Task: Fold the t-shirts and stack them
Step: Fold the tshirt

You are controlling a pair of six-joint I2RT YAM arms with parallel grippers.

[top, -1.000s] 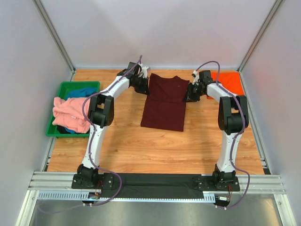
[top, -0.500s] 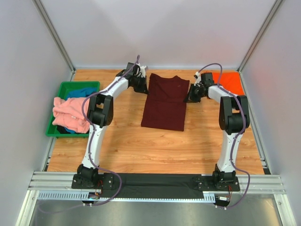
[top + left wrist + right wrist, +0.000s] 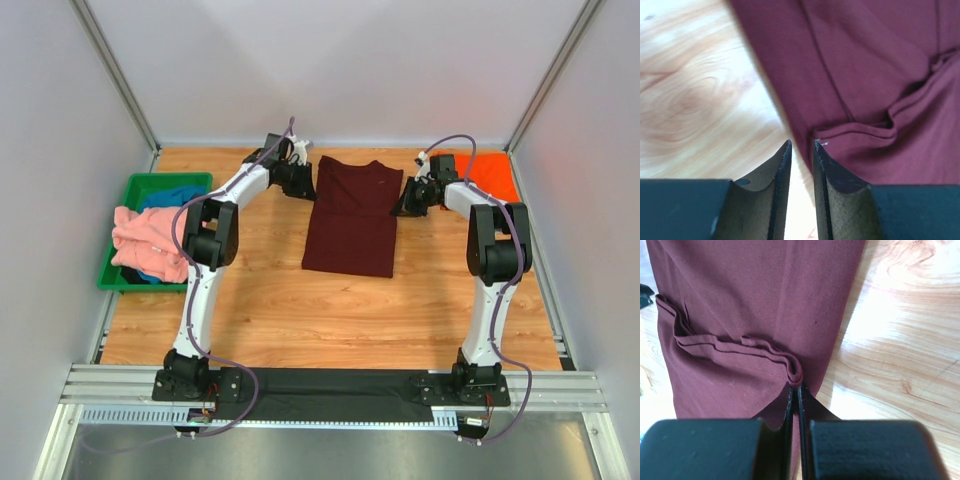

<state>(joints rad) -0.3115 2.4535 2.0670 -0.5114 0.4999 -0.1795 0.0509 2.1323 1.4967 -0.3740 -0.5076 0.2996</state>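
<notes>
The dark maroon t-shirt [image 3: 350, 215] lies folded into a broad rectangle at the middle back of the table, collar end far. My left gripper [image 3: 308, 184] is at its upper left edge. In the left wrist view, the jaws [image 3: 801, 145] stand a little apart with bare wood between them, and the shirt edge [image 3: 865, 75] is just beyond the tips. My right gripper [image 3: 401, 204] is at the shirt's upper right edge. In the right wrist view it [image 3: 795, 386] is shut on a bunched fold of the maroon cloth [image 3: 750, 300]. The orange t-shirt [image 3: 488, 172] lies folded at the back right.
A green tray [image 3: 132, 183] stands at the left edge and holds the salmon-pink shirt [image 3: 148, 245] and the blue one [image 3: 170, 195]. Grey walls close in the table on three sides. A black rail runs along the near edge.
Both grippers have stayed almost where they were. The maroon shirt's lower part has slid a little to the right.
</notes>
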